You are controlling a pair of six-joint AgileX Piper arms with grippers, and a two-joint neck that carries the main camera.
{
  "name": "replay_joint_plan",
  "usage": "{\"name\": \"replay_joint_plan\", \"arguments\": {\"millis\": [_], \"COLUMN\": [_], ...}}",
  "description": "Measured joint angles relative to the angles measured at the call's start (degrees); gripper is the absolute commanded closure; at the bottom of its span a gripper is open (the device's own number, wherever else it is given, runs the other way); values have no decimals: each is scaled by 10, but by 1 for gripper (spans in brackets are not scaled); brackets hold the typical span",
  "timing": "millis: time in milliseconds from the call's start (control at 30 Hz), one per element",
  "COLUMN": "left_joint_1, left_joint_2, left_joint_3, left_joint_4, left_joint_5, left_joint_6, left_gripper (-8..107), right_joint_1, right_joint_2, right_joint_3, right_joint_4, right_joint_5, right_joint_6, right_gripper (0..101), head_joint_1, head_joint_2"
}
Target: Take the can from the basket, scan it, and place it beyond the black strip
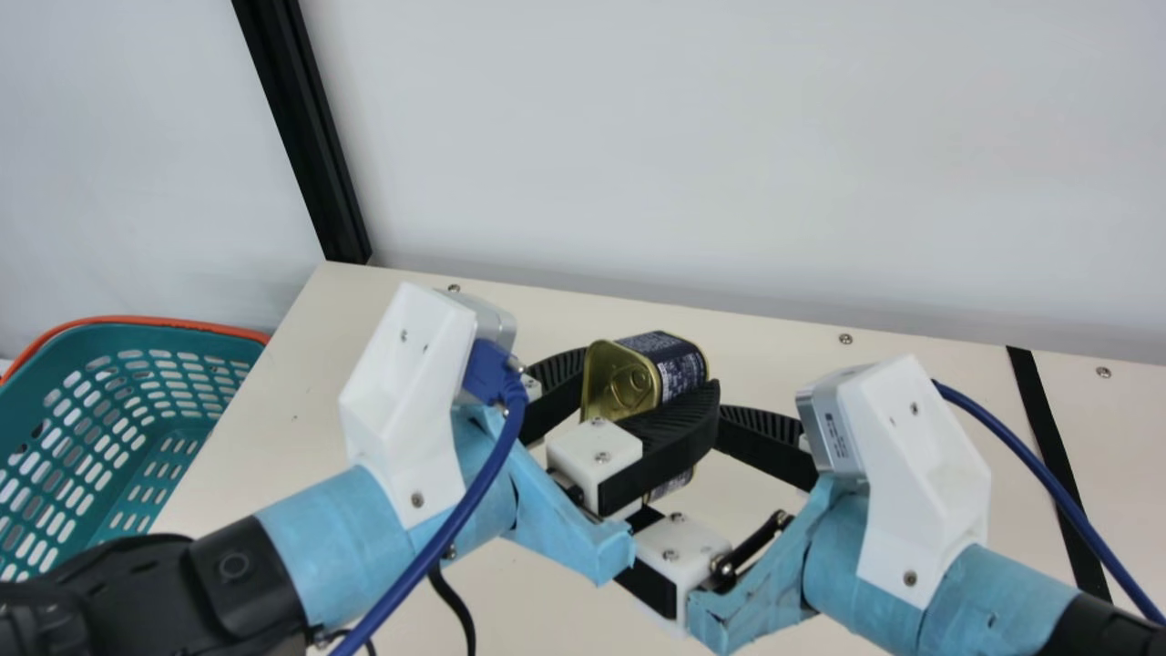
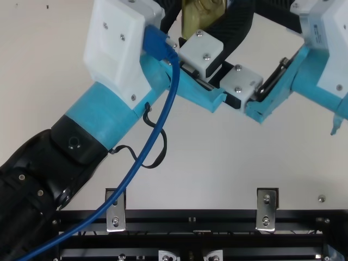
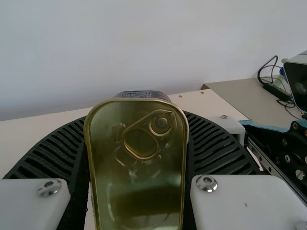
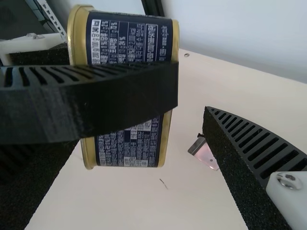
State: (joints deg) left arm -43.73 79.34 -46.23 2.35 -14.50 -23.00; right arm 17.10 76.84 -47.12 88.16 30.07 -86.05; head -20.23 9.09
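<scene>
Left gripper point(image 1: 649, 378): jaws closed to the can's width, holding the can point(image 1: 674, 364) above the table point(image 1: 310, 383), between basket point(image 1: 182, 333) and black strip point(image 1: 1040, 410). Right gripper point(image 1: 692, 460): jaws wide open near the can, gripping nothing.

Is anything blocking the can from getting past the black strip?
Yes: the right arm looks to be in between. The left pincer holds the can on one side, and the black strip is on the other.
</scene>
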Motion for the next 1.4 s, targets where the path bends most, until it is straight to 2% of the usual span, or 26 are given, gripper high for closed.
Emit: {"name": "replay_joint_plan", "arguments": {"millis": [367, 400, 433, 467, 567, 600, 633, 700, 733, 767, 867, 900, 1033, 1067, 1133, 1200, 1333, 1400], "left_joint_1": [0, 0, 0, 0, -1, -1, 0, 6, 8, 12, 23, 27, 38, 41, 48, 56, 82, 98], "left_joint_2": [0, 0, 0, 0, 0, 0, 0, 0, 0, 0, -4, -7, -19, -24, -32, -43, -76, -94], "left_joint_3": [0, 0, 0, 0, 0, 0, 0, 0, 2, 3, 7, 10, 20, 24, 30, 38, 58, 67], "left_joint_4": [0, 0, 0, 0, -10, -13, -19, -31, -40, -49, -82, -96, -147, -161, -189, -214, -247, -251], "left_joint_5": [0, 0, 0, 0, -5, -6, -10, -25, -32, -39, -71, -82, -125, -136, -149, -150, -111, -81], "left_joint_6": [0, 0, 0, 0, 9, 14, 18, 28, 35, 43, 71, 82, 127, 140, 164, 194, 257, 289], "left_gripper": [87, 45, 9, 9, 9, 9, 9, 9, 9, 9, 9, 9, 9, 9, 9, 9, 9, 9], "right_joint_1": [-3, -4, -4, -5, -5, -2, 1, 3, 1, -4, -12, -12, -15, -21, -29, -32, -45, -57], "right_joint_2": [9, 9, 9, 9, 11, 11, 9, 6, 6, 5, 4, 1, -6, -8, -11, -15, -29, -35], "right_joint_3": [4, 6, 7, 8, 13, 13, 14, 15, 19, 22, 31, 34, 47, 52, 59, 66, 79, 85], "right_joint_4": [41, 46, 49, 51, 60, 61, 62, 62, 62, 62, 80, 81, 78, 78, 79, 76, 53, 43], "right_joint_5": [0, 0, -1, -5, -78, -86, -75, -25, -10, -11, -66, -72, -23, -29, -62, -83, -56, -77], "right_joint_6": [-38, -39, -42, -45, -44, -39, -36, -37, -41, -47, -49, -49, -51, -51, -50, -43, -32, -22], "right_gripper": [101, 101, 101, 101, 101, 101, 101, 101, 101, 101, 101, 101, 101, 101, 101, 101, 101, 101], "head_joint_1": [0, 0, 0, 0, 0, 0, 6, 0, 0, 0, 0, 0, 0, 0, 0, 0, 0, 0], "head_joint_2": [0, 0, 0, 0, 0, 0, 0, 0, 0, 0, 0, 0, 0, 0, 0, 0, 0, 0]}}
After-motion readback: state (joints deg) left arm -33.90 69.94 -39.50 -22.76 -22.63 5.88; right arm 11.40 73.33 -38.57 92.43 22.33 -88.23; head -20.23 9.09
